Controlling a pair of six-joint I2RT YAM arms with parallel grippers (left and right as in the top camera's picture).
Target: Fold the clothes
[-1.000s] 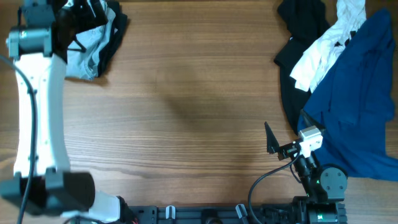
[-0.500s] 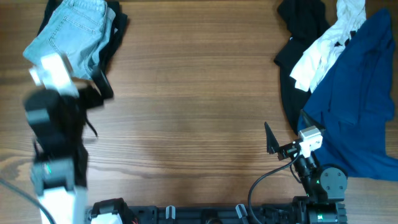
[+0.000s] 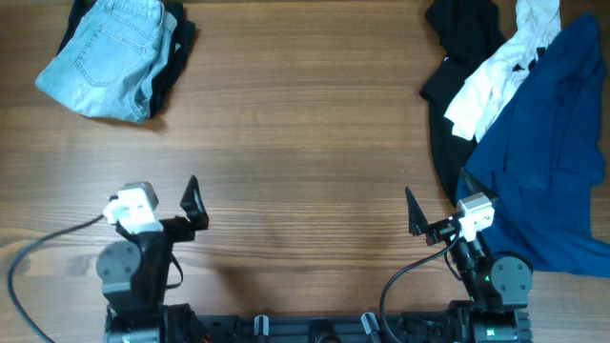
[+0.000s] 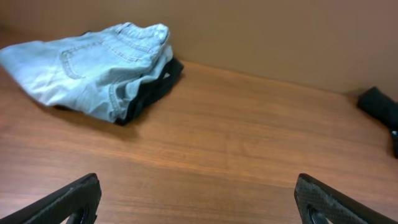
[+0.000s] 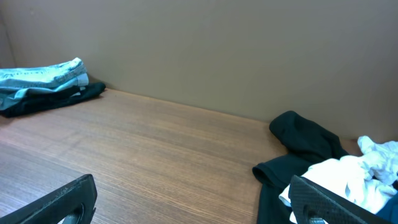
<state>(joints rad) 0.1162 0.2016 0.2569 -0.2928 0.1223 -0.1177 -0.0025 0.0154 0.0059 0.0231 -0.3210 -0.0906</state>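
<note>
- Near edge of tabletop point(image 3: 305, 143), left side: left fingers point(image 4: 68, 202) spread wide, released, grasping nothing, only bare wood between them.
- Near edge, right side: right fingers point(image 5: 59, 199) likewise spread wide and empty, raised off the wood, near the hem of a blue garment point(image 3: 553, 162); contact with it not visible.
- Right side, from near to far: blue garment loose and crumpled, running off the picture's right edge.
- Farther on the right: white garment point(image 3: 496, 76) bunched over the blue one's far left part and over a black garment point(image 3: 467, 29); all three touching, one unfolded heap.
- Far left corner: pale denim shorts point(image 3: 105, 57) in a compact bundle, pocket and seams facing up.
- Beneath the shorts: dark garment point(image 3: 179, 43), showing along their right edge.
- Shorts and right-hand heap well apart, on opposite sides of the tabletop.
</note>
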